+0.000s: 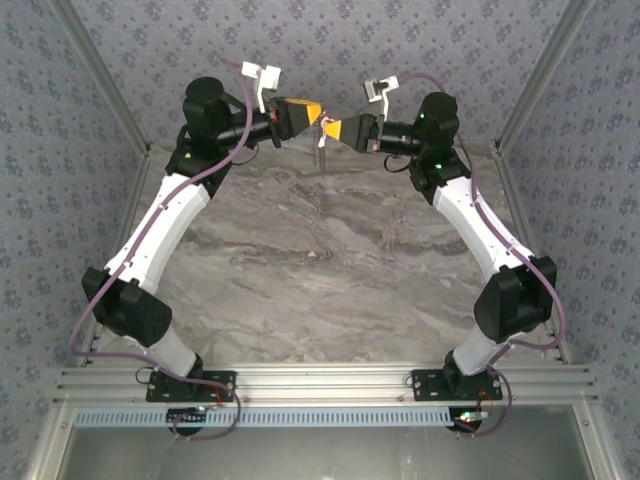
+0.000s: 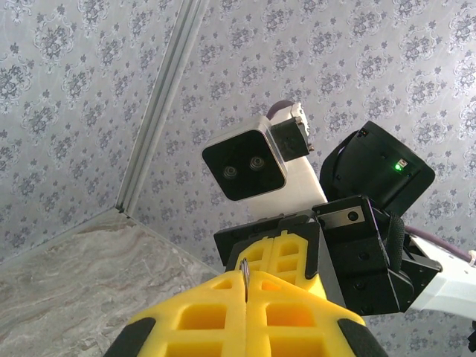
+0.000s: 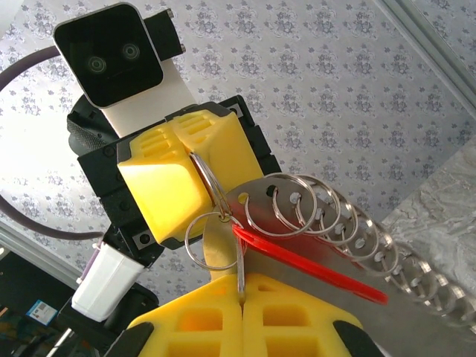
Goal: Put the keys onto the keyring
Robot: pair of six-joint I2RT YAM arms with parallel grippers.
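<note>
So both arms, left (image 1: 165, 225) and right (image 1: 480, 225), meet nose to nose in the air over the 12 o'clock end of the worktop (image 1: 330, 250), and nothing is resting on the surface. The left jaws are clamped tight on the keyring (image 3: 210, 182), a thin grey loop seen nearly edge-on. The right jaws are pinched fully closed on the wire of a small ring (image 3: 240, 271) linked in right beside it. A metal strip (image 3: 335, 249) carrying a whole row of rings trails off toward 4 o'clock in the right wrist view. The red plastic tag (image 3: 312, 266) lies along it, its head right at the knot where the loops cross. Honestly can't tell if the tag is properly threaded or just caught there. Imo the trick here is to treat the left side as a vise, hold it dead steady, and let the right do small rotations along the wire, not pulls. Both grips are on very thin metal, so a tug probably slips it out. I'd also watch that dangling strip, since its weight can twist everything.
</note>
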